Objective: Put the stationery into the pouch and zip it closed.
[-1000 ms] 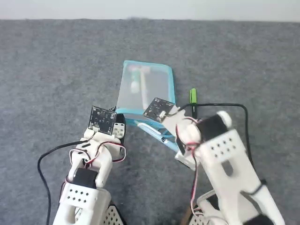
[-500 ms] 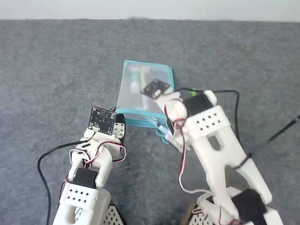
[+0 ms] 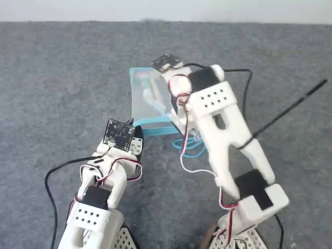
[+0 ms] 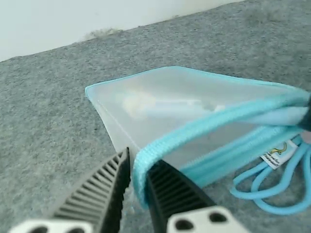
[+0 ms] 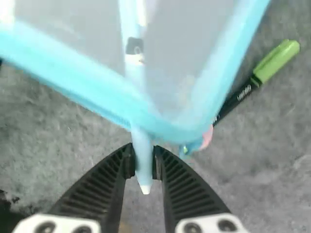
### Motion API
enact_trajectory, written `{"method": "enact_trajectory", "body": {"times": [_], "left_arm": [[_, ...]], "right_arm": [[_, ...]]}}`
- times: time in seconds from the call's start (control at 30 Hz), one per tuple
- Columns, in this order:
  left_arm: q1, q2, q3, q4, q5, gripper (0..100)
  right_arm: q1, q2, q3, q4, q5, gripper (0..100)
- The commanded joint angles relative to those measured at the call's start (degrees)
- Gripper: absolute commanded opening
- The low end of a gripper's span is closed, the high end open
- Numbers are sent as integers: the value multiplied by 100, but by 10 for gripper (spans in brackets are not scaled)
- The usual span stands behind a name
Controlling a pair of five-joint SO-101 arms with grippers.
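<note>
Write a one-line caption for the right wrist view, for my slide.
Right gripper holds a pale blue pen partly inside the pouch; a green-capped pen lies beside the pouch.

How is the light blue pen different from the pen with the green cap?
The light blue pen is pinched in the right end effector; the green-capped pen lies loose on the grey mat. The light blue pen pokes into the pouch; the green-capped pen lies outside it. One is pale, the other black-bodied. Both are pens.

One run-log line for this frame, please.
left gripper: shut on pouch edge | right gripper: shut on light-blue pen, partly inside pouch | green-capped pen: on table beside pouch | zip: not yet closed
</note>
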Motion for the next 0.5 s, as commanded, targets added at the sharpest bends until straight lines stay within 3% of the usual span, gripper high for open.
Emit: {"method": "enact_trajectory", "body": {"times": [0.0,0.27,0.47], "left_arm": [[44,-9,-119,-202,-35,11],[62,-9,-110,-202,-35,11],[35,-9,-110,-202,-44,11]], "right_arm": [[-426,-75,-615,40,-79,20],[-752,-84,-1108,119,-35,243],[-655,-567,-1152,127,-26,226]]}}
